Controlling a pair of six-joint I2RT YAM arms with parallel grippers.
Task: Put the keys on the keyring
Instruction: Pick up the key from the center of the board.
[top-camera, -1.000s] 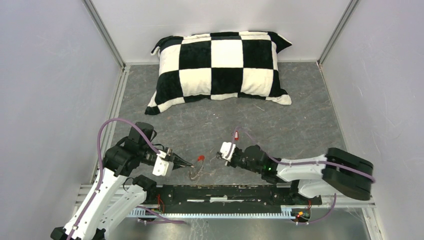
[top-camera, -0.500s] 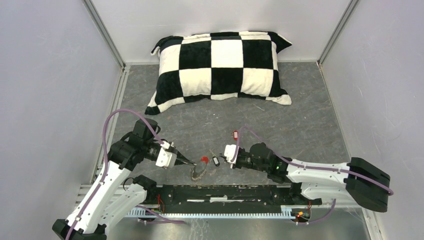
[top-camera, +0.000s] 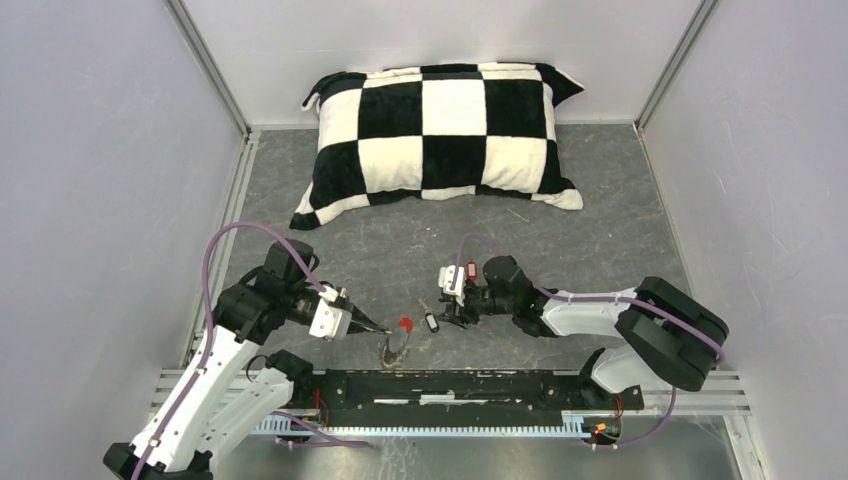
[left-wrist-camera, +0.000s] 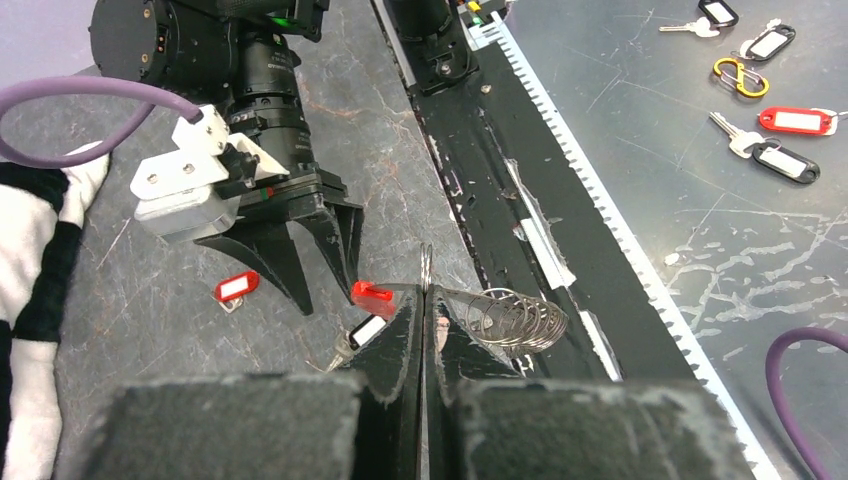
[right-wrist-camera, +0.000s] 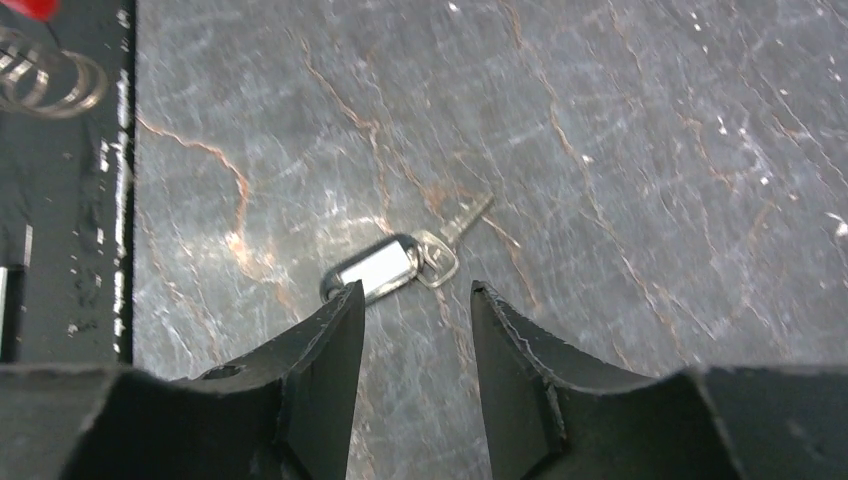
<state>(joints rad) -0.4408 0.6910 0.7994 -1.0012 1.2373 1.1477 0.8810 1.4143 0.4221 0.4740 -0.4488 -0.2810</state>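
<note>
Since a second ago my right claw (right-wrist-camera: 415, 292) has opened, and my right arm has bent its elbow closer to the base. The black-and-white key (right-wrist-camera: 385, 268), which was not to be seen then, now lies flat on the desk (top-camera: 580, 250).

The keyring (left-wrist-camera: 510, 320) is near the front edge of the desk, just beside the black rail (top-camera: 450, 385). My left claw (left-wrist-camera: 423, 300) is pressed together on its thin wire. The coil hangs out to one side of the fingers and the red section (left-wrist-camera: 372, 293) to the other. The black-and-white key lies just in front of my spread right fingers, near the keyring but not touching it. The red key (left-wrist-camera: 237, 287) lies further back on the desk, apart from both.

So I judge the task is hardly begun: the ring is held, but no key is on it. Both keys are left to be threaded, and first I must pick one up again.

As for writing, I can read none. The white inserts in the key heads look blank. The spare keys (left-wrist-camera: 785, 140) beyond the rail carry tags too, but they are too small to tell. The checkered pillow (top-camera: 440, 130) at the back shows no label.
</note>
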